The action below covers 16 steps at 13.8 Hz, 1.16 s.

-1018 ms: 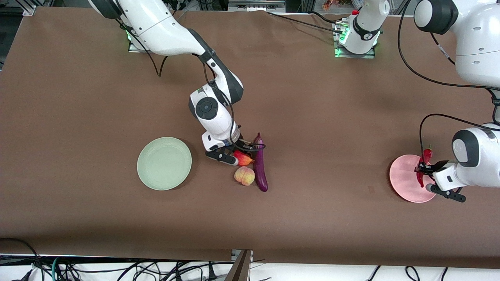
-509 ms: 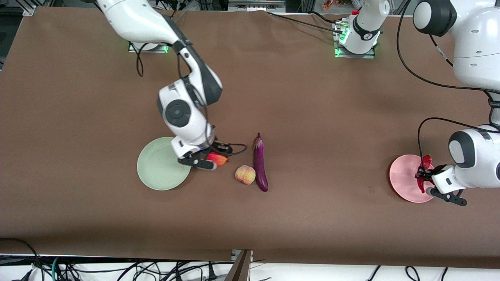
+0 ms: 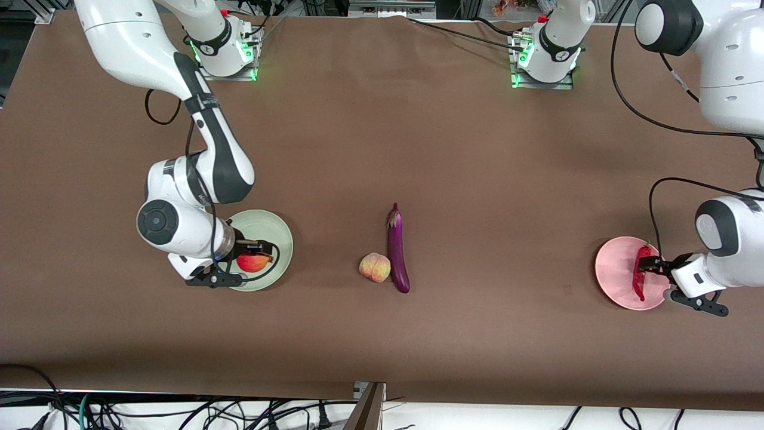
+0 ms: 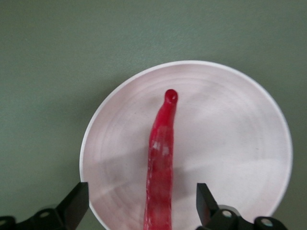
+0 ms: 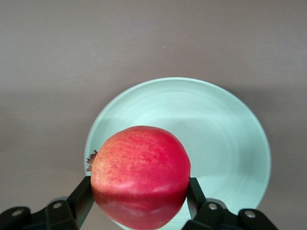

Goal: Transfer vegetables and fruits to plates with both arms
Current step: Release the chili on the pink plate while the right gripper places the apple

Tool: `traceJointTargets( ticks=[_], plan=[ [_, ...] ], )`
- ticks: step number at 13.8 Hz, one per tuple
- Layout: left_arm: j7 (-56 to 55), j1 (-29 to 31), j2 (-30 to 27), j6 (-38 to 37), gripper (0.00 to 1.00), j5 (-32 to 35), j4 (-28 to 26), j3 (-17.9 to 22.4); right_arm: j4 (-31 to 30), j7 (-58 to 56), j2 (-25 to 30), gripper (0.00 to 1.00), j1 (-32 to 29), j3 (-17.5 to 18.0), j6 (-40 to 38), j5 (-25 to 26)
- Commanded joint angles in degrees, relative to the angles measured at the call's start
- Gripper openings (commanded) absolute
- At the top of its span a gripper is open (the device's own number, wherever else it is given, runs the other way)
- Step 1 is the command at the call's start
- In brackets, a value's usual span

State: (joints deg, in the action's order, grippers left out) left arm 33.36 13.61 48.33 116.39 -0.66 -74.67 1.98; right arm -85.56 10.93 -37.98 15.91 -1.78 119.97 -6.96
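Over the pale green plate hangs the round red fruit, with my right gripper shut on it. The right wrist view shows the fruit pinched between both fingers of that gripper above the plate. My left gripper stands open over the pink plate. The red chili pepper lies on that plate, free of the fingers. In the left wrist view the chili lies along the plate between the spread jaws of the gripper. The purple eggplant and the peach lie together mid-table.
The two arm bases stand along the table edge farthest from the front camera. Loose cables hang below the table's nearest edge. Brown cloth covers the table.
My right arm carried the red fruit from beside the eggplant to over the green plate. My left gripper opened and the chili dropped flat onto the pink plate.
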Motion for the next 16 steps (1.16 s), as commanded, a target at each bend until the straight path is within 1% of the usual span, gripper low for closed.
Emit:
traceJointTargets(
  ticks=[1,4,5,7,10,13,14,15,16],
  plan=[
    [0.0,-1.3,-4.7,-11.0,1.0,0.8,2.1,-1.3,-1.3,-3.3,-0.2,0.39,-2.4,0.2,-0.4,1.0],
    [-2.9,-4.4,-8.9,-13.6,1.0,0.8,2.8,-1.3,-2.0,-4.0,-1.1,0.39,-3.3,0.0,-0.4,1.1],
    [-4.1,-5.8,-9.8,-15.7,1.0,0.7,2.9,-1.3,-2.0,-4.1,-1.3,0.39,-3.5,-0.4,-0.4,1.1],
    [-10.1,-9.1,-11.6,-17.8,1.0,0.7,2.8,-1.5,-2.1,-4.5,-1.8,0.39,-3.7,-0.9,-0.4,1.2],
    [-17.9,-11.2,-12.4,-20.4,1.0,0.1,2.9,-5.1,-2.5,-4.4,-2.0,0.4,-3.9,-0.9,-0.4,1.2],
    [-30.3,-11.8,-12.5,-21.2,1.0,-1.9,2.8,-11.5,-2.7,-4.4,-2.8,0.41,-4.1,-0.9,-0.3,1.2],
    [-35.7,-13.3,-12.4,-21.2,1.0,-1.9,2.8,-13.0,-2.7,-4.4,-2.8,0.64,-4.1,-0.9,-0.3,1.2],
    [-42.0,-15.7,-11.6,-20.4,1.0,-2.0,2.6,-13.4,-2.5,-4.5,-2.7,1.0,-4.5,-1.0,-0.3,1.2],
    [-46.7,-18.4,-10.4,-19.2,1.0,-2.0,2.6,-13.4,-2.2,-4.6,-2.6,1.0,-4.8,-0.9,-0.3,1.2]
  ],
)
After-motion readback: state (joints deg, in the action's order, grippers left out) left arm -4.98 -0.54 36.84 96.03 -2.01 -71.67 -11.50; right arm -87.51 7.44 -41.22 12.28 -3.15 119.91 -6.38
